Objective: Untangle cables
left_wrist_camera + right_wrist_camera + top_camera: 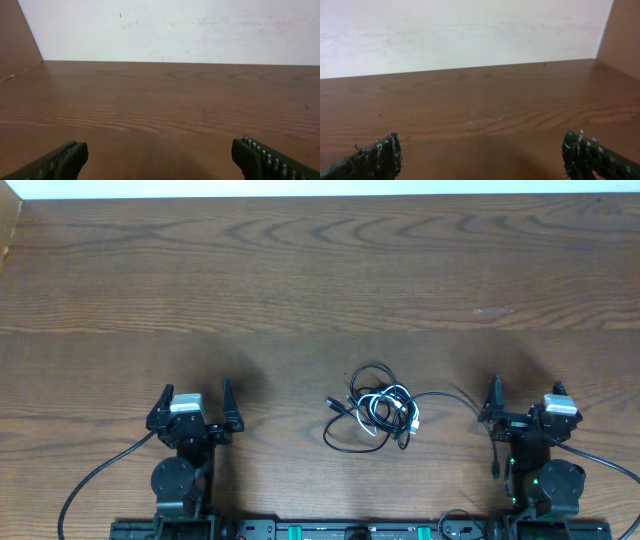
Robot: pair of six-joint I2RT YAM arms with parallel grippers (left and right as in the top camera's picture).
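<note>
Left fingers (pixel 60 162) and right fingers (pixel 375 157) stood spread, empty; grabbing the knotted black-and-white thin cables (pixel 383 408) on the brown wooden worktop (pixel 300 280) blindly could tighten the tangle.

No text, label, brand, number or sign can be read on the counter (pixel 300 280) or the wall (pixel 175 30) (small green marks on the rail (pixel 330 532) are too blurred to be made out).
</note>
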